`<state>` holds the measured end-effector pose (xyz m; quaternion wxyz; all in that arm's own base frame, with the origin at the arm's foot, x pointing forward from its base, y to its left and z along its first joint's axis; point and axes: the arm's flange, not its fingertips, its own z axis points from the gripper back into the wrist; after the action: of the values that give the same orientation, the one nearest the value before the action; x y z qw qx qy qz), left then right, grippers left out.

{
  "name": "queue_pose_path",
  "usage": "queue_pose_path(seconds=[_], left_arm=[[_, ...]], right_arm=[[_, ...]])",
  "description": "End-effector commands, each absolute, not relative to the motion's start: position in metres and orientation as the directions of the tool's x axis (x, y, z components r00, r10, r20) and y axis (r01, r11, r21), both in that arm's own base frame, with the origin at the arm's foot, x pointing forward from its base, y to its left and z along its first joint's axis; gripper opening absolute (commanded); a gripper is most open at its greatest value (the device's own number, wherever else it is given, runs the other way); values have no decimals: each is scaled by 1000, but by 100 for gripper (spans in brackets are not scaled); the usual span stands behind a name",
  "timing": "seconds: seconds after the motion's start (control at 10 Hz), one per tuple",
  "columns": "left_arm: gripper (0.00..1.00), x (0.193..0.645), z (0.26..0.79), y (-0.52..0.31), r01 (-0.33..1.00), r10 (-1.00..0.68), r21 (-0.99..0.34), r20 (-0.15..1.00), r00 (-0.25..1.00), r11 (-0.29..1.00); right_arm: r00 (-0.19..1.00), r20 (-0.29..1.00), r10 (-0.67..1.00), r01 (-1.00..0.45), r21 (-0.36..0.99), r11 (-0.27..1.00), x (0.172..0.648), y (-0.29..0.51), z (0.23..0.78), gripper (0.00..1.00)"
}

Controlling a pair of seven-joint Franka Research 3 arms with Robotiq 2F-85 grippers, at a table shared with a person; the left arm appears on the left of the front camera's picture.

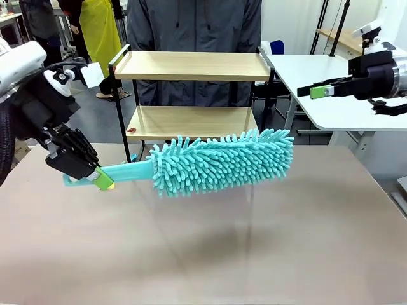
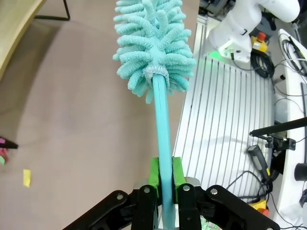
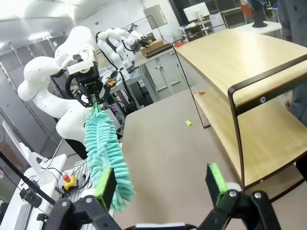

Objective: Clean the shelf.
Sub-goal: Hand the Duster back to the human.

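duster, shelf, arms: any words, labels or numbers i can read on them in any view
No text can be read in any view.
duster: plain teal, no print.
shelf: bare wooden boards, no label.
left gripper, shut on the duster's handle: no marking to read.
right gripper, open: no marking to read.

Person (image 1: 194, 25) behind brown table (image 1: 254, 254) (small yellow scrap (image 2: 27, 177) on it).

Duster (image 1: 222, 162) hangs over table (image 1: 254, 254), before shelf (image 1: 191, 67).
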<state>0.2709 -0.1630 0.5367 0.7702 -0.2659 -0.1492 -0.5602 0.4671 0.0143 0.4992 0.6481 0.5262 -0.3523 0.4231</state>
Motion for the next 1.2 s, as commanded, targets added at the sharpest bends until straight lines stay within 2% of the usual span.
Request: queue_pose_path(seconds=[0.0, 0.2, 0.5, 0.7, 1.0, 1.1], left_arm=[[13, 271, 536, -163, 942, -783, -246, 529, 327, 227], [13, 299, 510, -175, 960, -783, -186, 557, 277, 207], [13, 313, 487, -165, 976, -761, -111, 612, 217, 189], [13, 320, 481, -161, 981, -766, -110, 613, 192, 158], [13, 321, 479, -162, 987, -767, -83, 621, 158, 136], [13, 315, 487, -162, 987, -757, -103, 633, 160, 122]], right_arm=[[391, 905, 170, -920, 381, 87, 467, 12, 499, 100], [291, 947, 134, -957, 291, 20, 453, 19, 472, 100], [198, 974, 111, -980, 193, 53, 427, 23, 425, 100], [208, 973, 97, -977, 203, 64, 418, 26, 393, 100], [120, 989, 81, -989, 112, 94, 411, 23, 382, 100], [196, 974, 118, -980, 189, 66, 413, 21, 380, 100]])
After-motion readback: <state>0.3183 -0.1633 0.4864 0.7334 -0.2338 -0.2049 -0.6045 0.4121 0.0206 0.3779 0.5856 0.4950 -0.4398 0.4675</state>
